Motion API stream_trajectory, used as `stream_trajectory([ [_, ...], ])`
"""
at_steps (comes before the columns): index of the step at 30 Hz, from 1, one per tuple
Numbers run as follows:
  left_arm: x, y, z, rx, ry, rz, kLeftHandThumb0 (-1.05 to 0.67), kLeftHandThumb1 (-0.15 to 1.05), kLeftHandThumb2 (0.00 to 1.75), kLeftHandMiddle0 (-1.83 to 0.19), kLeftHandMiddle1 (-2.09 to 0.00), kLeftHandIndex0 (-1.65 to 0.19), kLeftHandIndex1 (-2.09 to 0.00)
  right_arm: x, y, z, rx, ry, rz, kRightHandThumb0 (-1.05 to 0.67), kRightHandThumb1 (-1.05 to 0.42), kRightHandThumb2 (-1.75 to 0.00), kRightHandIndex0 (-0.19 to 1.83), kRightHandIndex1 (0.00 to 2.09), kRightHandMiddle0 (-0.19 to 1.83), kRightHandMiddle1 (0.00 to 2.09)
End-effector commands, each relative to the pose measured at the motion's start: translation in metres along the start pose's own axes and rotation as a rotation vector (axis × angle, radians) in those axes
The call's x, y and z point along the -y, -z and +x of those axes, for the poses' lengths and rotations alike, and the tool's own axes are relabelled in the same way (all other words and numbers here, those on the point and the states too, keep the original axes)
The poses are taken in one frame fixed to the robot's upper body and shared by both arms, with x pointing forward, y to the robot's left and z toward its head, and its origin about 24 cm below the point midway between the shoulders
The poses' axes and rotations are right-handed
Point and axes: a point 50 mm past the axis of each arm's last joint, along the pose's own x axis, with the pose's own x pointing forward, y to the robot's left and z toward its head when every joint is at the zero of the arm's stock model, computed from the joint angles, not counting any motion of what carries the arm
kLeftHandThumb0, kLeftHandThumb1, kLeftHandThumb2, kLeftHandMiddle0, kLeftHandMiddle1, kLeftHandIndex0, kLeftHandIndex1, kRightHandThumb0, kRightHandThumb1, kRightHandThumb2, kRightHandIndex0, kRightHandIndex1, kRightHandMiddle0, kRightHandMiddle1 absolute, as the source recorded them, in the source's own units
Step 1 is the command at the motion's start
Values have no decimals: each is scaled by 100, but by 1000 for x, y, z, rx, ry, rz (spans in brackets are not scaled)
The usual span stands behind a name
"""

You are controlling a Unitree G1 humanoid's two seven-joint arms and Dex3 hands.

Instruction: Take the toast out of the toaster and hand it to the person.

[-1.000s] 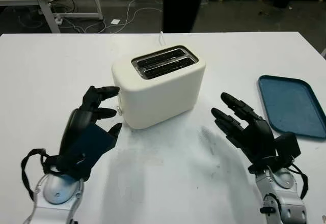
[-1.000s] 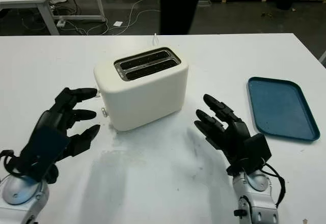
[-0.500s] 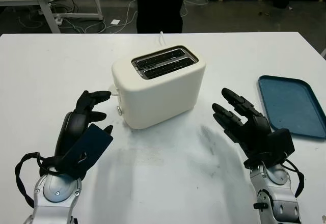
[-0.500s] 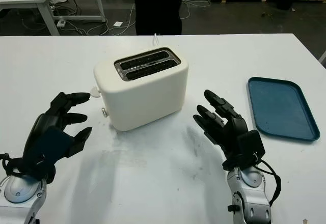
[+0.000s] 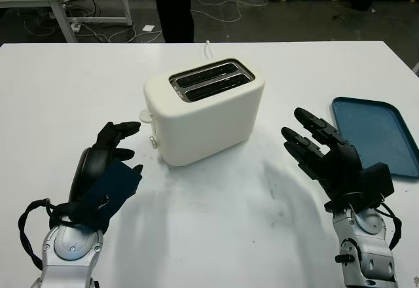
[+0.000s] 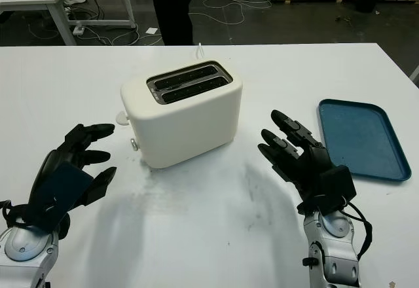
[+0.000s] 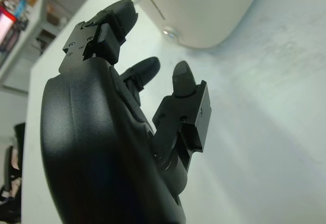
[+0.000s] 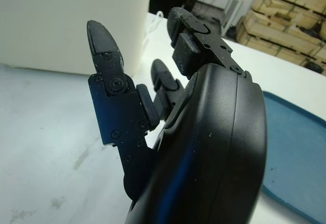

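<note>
The cream toaster (image 5: 204, 110) sits mid-bench with both slots dark, so I can't tell if there's toast in there. The left hand (image 5: 108, 170) and right hand (image 5: 327, 160) flank it, both empty and apart from it. A blue tray (image 5: 376, 134) lies off to the right, and a person (image 5: 175, 3) stands behind the bench (image 5: 65, 85).

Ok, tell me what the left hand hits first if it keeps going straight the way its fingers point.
Probably the toaster. The open left hand is near that toaster's left end, fingers aimed up and right toward the lever and knob there. Depth is unclear, so it could brush the lever first.
</note>
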Motion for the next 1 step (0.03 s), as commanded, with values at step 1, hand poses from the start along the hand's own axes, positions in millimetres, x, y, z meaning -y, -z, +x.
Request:
stream_trajectory([
  [1, -1, -1, -1, 11, -4, 9, 19, 92, 46, -8, -119, -22, -59, -2, -2, 0, -3, -11, -7, -50, -83, 0, 54, 0, 51, 0],
])
